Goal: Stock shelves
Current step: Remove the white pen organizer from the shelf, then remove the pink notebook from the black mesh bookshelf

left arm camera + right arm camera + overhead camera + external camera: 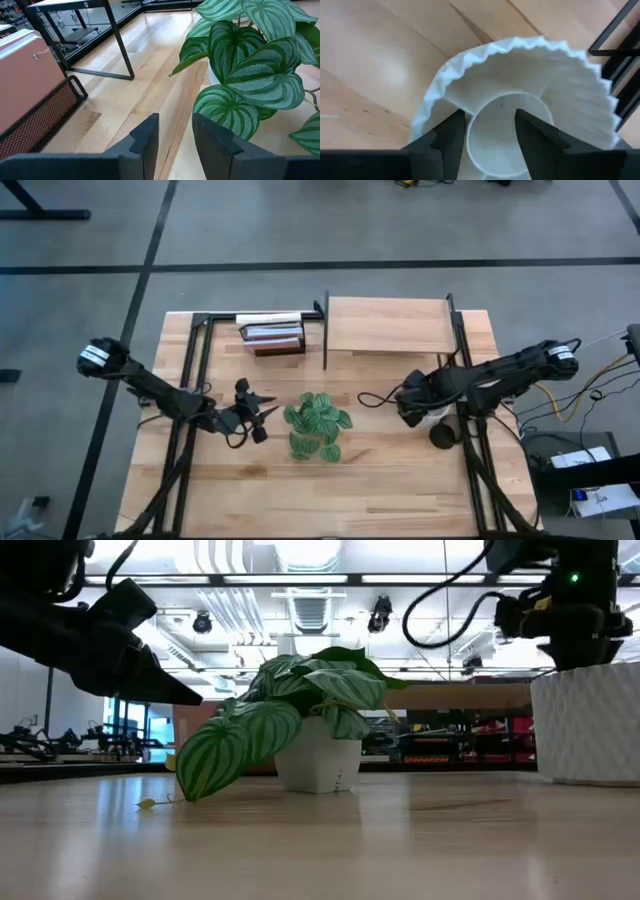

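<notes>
- Over the right side of the bench (380, 480), the right tool (487, 131) hangs above a white ribbed vase (530, 90), fingers parted and gripping nothing; both fingertips are over the round mouth, within the outer rim.
- Best practice, by judgement: lower squarely and pinch the wall, since a rigid, fluted, top-heavy vessel may tip.
- Left of centre, the left tool (262, 418) points at the potted plant (317, 425), jaws open and empty; its broad, striped, glossy leaves overhang a smooth white pot.
- At the far edge, the shelves (388, 325), a thin black frame under a pale board, stand well apart from both; books (270, 334) lie just left.
</notes>
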Motion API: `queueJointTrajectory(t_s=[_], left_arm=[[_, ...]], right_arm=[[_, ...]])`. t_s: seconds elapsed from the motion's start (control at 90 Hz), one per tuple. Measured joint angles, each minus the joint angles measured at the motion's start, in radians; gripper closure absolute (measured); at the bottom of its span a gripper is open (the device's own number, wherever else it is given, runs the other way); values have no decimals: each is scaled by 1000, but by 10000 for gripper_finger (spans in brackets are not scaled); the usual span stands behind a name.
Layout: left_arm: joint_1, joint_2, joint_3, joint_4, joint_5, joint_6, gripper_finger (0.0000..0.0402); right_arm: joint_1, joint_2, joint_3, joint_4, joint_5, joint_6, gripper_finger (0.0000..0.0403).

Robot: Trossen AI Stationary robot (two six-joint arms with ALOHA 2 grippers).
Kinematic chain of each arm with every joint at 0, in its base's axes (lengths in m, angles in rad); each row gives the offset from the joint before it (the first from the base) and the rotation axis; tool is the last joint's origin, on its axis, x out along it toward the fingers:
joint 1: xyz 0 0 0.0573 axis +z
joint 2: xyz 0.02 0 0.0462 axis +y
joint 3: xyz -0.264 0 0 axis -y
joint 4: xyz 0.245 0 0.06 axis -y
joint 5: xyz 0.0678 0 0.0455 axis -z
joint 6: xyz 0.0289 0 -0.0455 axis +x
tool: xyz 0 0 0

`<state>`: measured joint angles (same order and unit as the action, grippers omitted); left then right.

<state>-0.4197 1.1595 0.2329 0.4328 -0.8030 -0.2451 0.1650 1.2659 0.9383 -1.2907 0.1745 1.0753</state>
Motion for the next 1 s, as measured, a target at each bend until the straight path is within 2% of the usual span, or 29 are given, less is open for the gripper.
queueJointTrajectory(t_s=[0.333, 0.567, 0.656, 0.778, 0.889, 1.0], left_arm=[[0, 0, 0, 0, 0, 0, 280], [0, 0, 0, 0, 0, 0, 288], [0, 0, 0, 0, 0, 0, 294], [0, 0, 0, 1, 0, 0, 300], [0, 0, 0, 1, -1, 0, 300], [2, 0, 0, 0, -3, 0, 295]], right_arm=[[0, 0, 104, -21, 8, 11, 310], [0, 0, 238, -21, 23, 12, 346], [0, 0, 290, -12, 101, 2, 359], [0, 0, 332, 31, 289, -66, 373], [0, 0, 344, 124, 457, -129, 379], [0, 0, 342, 237, 548, -204, 377]])
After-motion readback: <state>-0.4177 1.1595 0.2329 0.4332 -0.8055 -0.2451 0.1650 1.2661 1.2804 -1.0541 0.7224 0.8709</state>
